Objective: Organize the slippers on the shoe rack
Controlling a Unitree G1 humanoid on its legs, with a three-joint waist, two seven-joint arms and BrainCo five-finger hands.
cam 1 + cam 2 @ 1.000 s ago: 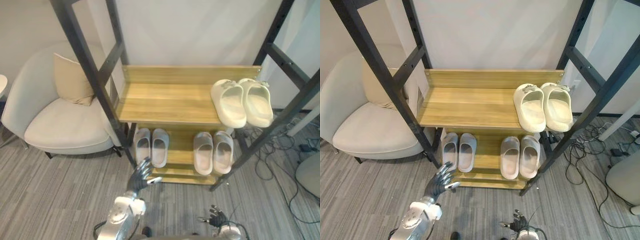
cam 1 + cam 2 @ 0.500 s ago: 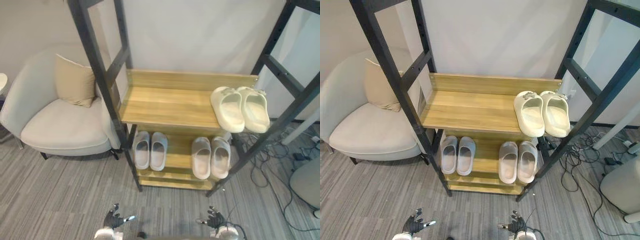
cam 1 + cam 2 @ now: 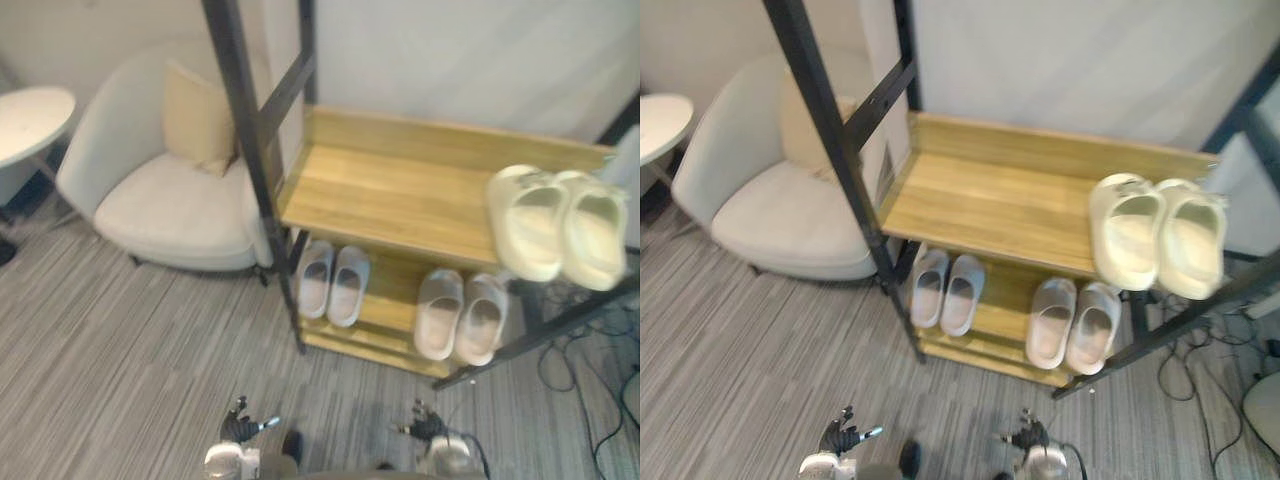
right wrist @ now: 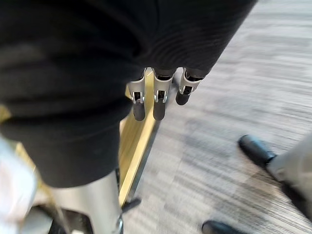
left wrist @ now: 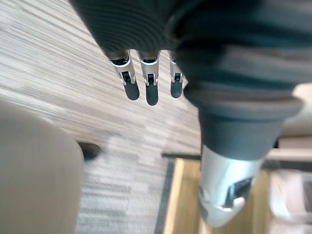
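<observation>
Shoe rack (image 3: 390,190) stands ahead of and above both hands, two wooden shelves in a black frame; armchair (image 3: 170,205) sits forward of the left hand and off to its outer side, with a round side table (image 3: 30,115) further out that way and a tan cushion (image 3: 198,118) against the chair back.

Slippers, all on the rack, none held: cream pair (image 3: 555,222) on the upper shelf, forward of the right hand and to its outer side, close to the shelf's end and front edge; left grey pair (image 3: 333,283) on the lower shelf, ahead of the left hand and to its inner side; right grey pair (image 3: 462,314) on the same shelf, straight ahead of the right hand; each pair lies side by side, touching.

Left hand (image 3: 238,432) hangs low over the carpet, well apart from the rack, fingers (image 5: 146,87) straight and relaxed, empty; right hand (image 3: 425,428) likewise, fingers (image 4: 156,105) loose, nothing between them.

Judgement: sorting looks done or nearly so.

Risks: the cream pair looks the least secure, so a brush from the right arm could tip it off; the frame's slanted upright (image 3: 250,140) could catch the left arm on a reach; loose cables (image 3: 1200,380) lie on the floor beyond the right hand.
</observation>
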